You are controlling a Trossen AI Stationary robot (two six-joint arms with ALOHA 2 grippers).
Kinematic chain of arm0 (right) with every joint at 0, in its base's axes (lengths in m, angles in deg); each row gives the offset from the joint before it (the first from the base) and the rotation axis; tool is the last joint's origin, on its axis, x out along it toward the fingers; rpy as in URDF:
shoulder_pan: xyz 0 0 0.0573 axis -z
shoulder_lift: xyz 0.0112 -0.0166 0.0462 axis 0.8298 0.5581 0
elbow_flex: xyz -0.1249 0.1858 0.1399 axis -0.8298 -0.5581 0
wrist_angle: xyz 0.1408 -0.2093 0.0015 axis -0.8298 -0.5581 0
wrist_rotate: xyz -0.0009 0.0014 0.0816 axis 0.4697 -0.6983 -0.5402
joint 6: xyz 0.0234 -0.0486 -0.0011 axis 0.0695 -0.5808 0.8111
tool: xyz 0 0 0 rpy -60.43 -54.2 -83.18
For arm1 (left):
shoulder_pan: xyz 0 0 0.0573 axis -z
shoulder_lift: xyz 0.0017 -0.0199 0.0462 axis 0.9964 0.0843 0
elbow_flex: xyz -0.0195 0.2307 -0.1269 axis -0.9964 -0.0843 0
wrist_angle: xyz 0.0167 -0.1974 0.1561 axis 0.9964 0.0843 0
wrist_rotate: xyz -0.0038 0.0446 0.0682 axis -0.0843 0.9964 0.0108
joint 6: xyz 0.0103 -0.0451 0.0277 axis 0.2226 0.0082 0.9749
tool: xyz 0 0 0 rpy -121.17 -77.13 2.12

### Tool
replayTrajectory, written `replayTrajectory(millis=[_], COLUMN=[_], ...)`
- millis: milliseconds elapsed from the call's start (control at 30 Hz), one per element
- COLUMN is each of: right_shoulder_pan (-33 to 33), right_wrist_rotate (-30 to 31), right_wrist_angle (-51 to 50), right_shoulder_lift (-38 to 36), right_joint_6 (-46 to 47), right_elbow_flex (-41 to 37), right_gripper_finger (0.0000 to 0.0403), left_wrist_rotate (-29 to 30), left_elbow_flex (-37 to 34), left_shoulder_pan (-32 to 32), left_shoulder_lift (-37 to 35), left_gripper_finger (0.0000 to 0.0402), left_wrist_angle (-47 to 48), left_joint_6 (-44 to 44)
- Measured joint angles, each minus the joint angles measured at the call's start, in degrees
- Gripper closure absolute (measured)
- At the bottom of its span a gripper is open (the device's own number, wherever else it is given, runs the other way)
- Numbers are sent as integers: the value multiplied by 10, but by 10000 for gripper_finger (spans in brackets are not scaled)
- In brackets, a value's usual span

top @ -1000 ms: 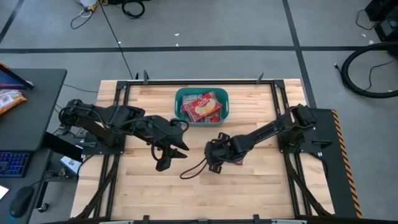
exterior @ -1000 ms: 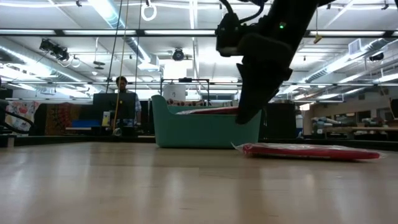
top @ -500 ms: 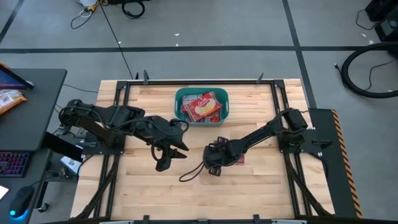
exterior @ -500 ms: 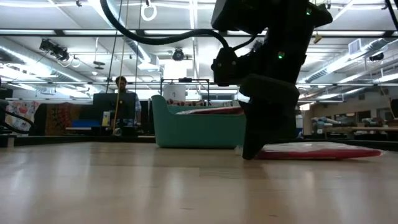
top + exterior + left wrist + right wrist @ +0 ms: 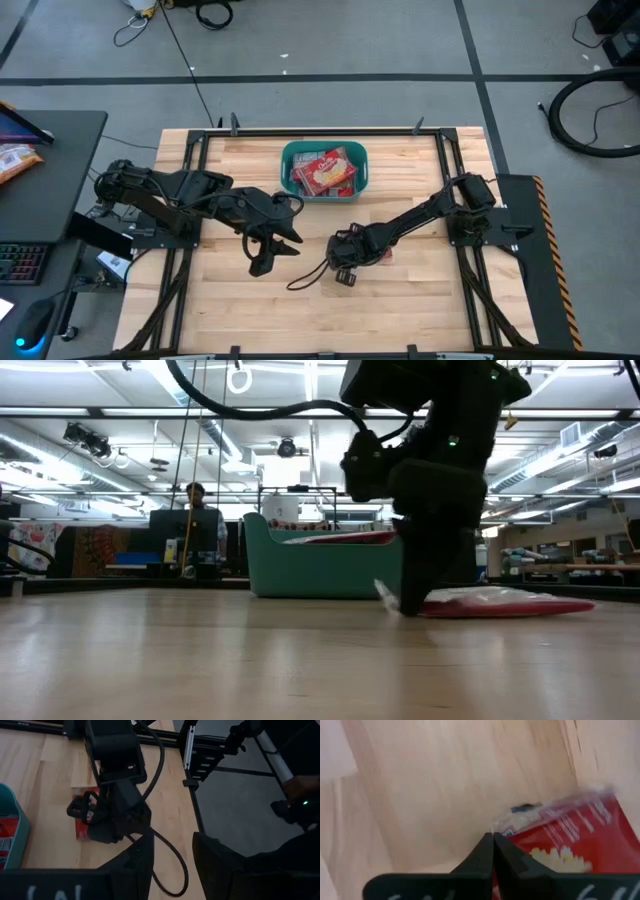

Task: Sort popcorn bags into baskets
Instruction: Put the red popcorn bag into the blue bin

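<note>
Popcorn bag (image 5: 500, 603) flat on table (image 5: 420, 300), just in front of teal basket (image 5: 290, 165) holding more bags. Right gripper (image 5: 492, 845) pinched shut on bag's edge, seen closest on right wrist view. Left gripper (image 5: 268, 255) partly open, empty, beside basket.

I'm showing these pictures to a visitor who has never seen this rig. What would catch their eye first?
Probably the teal basket at the table's far middle, with red popcorn bags piled inside. Next, the right end effector down at mid-table, its fingers shut at the edge of a lone red popcorn bag lying flat on the wood. The left end effector waits over the boards beside it, holding nothing.
</note>
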State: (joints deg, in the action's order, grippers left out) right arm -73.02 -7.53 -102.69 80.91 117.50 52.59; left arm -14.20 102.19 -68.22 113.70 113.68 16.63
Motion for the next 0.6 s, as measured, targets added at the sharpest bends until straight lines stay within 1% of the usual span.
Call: replayTrajectory(millis=[133,233,300,400,600], right_shoulder_pan=[-1,-1,-1,0,1], right_wrist_rotate=[14,37,63,97,157], right_wrist_angle=[-16,-34,-43,-45,-50], right_shoulder_lift=[-46,-89,-117,-160,-219], right_joint_6=[3,0,1,3,-16], right_elbow_flex=[-2,-1,-1,0,0], right_gripper_finger=[389,396,396,398,399], left_wrist_rotate=[-1,-33,-47,-41,-5], left_elbow_flex=[0,-1,-1,-1,0], left_shoulder_pan=[0,0,0,-1,-13], left_shoulder_lift=[0,-8,-20,-42,-71], left_gripper_finger=[262,262,262,262,262], left_wrist_angle=[2,7,-8,-20,-28], left_joint_6=[4,4,1,0,1])
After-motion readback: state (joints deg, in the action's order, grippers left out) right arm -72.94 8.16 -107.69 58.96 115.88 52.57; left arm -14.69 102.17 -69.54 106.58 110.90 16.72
